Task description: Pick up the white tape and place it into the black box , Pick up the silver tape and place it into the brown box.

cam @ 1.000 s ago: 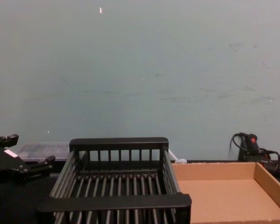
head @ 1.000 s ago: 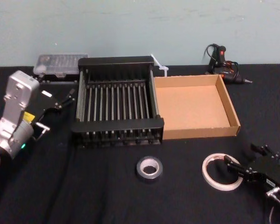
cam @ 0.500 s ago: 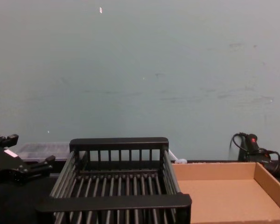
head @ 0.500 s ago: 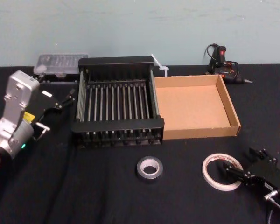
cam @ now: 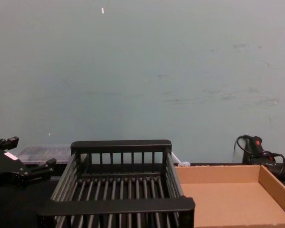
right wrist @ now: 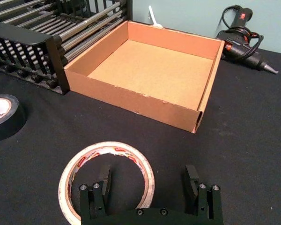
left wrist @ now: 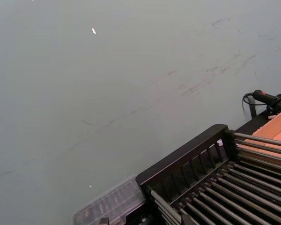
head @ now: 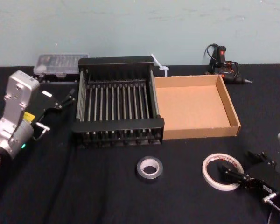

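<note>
A black cloth covers the table (head: 107,196) under a pale green-blue wall. My right gripper (right wrist: 147,180) hangs low over the cloth with its fingers (right wrist: 103,179) spread apart; the white tape (right wrist: 107,180) lies flat directly under them, one finger over its centre hole and the other outside the near rim. Ahead of the gripper and off to its left stands the black box (head: 117,107), with the brown box (head: 193,105) straight ahead beside it. The silver tape (head: 150,168) lies on the cloth well to the gripper's left.

To grasp well, I judge I should lower until one finger drops inside the hole and the other outside the band, then close on the wall of the roll without dragging it.

Compared with a second ago, my right gripper has come down a little closer to the roll; the tape itself has not moved. My left gripper (head: 60,101) is parked beside the black box's left side, its fingers apart.
</note>
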